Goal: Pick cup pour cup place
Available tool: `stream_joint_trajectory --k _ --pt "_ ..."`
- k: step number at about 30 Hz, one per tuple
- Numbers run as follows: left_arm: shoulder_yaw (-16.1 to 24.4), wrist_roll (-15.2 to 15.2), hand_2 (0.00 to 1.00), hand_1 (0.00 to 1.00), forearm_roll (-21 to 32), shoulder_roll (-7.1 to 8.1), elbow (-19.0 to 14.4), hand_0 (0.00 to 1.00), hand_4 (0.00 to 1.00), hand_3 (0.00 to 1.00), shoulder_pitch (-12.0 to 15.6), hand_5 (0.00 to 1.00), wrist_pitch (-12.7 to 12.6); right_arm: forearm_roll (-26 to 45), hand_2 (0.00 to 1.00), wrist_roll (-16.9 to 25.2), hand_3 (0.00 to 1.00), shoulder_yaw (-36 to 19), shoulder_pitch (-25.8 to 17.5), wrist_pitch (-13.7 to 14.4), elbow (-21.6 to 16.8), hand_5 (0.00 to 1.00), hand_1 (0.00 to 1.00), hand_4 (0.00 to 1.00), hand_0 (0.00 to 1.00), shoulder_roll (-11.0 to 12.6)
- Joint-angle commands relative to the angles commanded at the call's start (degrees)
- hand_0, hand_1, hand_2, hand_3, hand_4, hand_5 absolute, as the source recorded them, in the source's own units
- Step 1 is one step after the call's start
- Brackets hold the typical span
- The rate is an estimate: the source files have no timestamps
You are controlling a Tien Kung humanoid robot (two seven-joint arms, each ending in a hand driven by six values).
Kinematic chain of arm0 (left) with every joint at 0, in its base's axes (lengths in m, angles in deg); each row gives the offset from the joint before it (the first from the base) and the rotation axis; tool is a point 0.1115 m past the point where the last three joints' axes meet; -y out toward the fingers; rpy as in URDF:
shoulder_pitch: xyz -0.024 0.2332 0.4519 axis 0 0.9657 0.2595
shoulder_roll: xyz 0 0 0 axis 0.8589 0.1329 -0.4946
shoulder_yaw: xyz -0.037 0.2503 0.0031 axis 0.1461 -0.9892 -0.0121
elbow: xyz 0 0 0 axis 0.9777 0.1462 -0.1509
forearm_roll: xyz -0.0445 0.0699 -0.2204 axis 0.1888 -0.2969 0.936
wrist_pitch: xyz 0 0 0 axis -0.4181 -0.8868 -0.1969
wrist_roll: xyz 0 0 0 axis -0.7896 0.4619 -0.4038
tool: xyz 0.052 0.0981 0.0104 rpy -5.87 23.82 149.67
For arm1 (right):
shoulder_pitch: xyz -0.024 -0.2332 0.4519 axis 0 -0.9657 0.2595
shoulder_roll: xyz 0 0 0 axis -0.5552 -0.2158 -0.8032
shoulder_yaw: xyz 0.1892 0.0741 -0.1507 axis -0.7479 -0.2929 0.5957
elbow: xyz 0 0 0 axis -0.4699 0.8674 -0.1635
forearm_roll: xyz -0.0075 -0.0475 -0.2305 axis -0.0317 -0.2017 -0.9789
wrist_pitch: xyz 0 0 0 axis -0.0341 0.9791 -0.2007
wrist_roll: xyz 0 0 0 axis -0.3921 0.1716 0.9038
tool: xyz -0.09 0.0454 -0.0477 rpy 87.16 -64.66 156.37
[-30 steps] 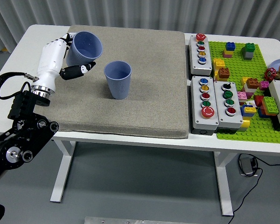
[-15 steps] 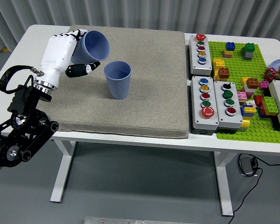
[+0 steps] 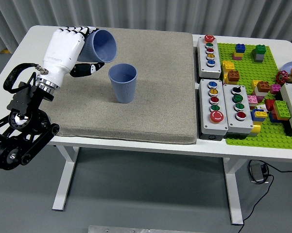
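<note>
tilting further than half a second ago, the held cup (image 3: 100, 46) now lies nearly on its side above the grey mat (image 3: 155, 97), raised a little, its mouth closer to the standing cup (image 3: 123, 82). the left hand (image 3: 68, 48) has its fingers (image 3: 77, 32) wrapped round the held cup's base end, thumb beneath. long axis runs from lower left up to upper right, mouth pointing right and slightly up near the standing cup, which stands upright on the mat on the white desk (image 3: 29, 53).

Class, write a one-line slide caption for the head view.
Left hand tilts a blue cup toward the upright cup.
</note>
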Motion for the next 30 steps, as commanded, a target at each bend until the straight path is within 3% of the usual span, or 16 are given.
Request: stream_joint_trajectory --k 17,30 --pt "-7.1 2.4 0.631 0.557 -1.2 3.46 0.7 0.508 0.759 0.652 -3.9 0.129 -0.1 0.7 0.560 0.1 0.574 0.3 0.3 0.1 0.0 0.047 0.598 0.002 0.674 0.1" --pt "-10.2 3.7 0.630 0.559 -1.2 4.75 0.9 0.506 0.758 0.646 -5.6 0.123 -0.4 0.9 0.560 0.0 0.574 0.4 0.4 0.1 0.0 0.049 0.598 0.002 0.674 0.1"
